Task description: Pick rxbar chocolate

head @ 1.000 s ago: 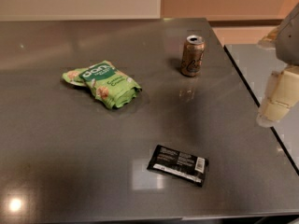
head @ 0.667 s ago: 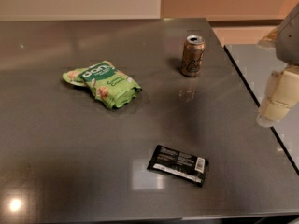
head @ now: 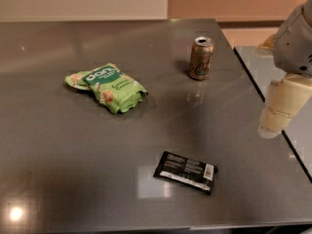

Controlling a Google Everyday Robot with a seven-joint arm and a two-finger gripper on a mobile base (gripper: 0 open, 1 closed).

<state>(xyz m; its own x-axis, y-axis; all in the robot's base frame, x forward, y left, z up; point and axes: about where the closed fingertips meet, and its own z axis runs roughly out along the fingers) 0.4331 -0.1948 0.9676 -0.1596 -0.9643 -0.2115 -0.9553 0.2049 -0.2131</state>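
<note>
- The rxbar chocolate lies flat on the tabletop, near the front edge and a bit right of centre.
- Its long axis runs mostly left to right, slightly skewed: the left end sits a little farther back and the right end a little nearer to you.
- The white barcode patch is at the right end, with small white print across the black face.
- Nothing touches the bar; you see bare tabletop on all sides of it.
- The green snack bag is crumpled, sits back-left of the bar and well apart from it.
- The tan soda can stands upright toward the back, roughly in line with the bar and well apart from it; a faint reflection shows on the tabletop in front of it.
- The tool is at the right edge of the view, cream-coloured and angled down-left. It hangs by the tabletop's right edge, raised, holding nothing.
- The tool is spread wide.
- The tool is well apart from the bar, up and to its right.
- A second grey surface sits beyond the tabletop's right edge.
</note>
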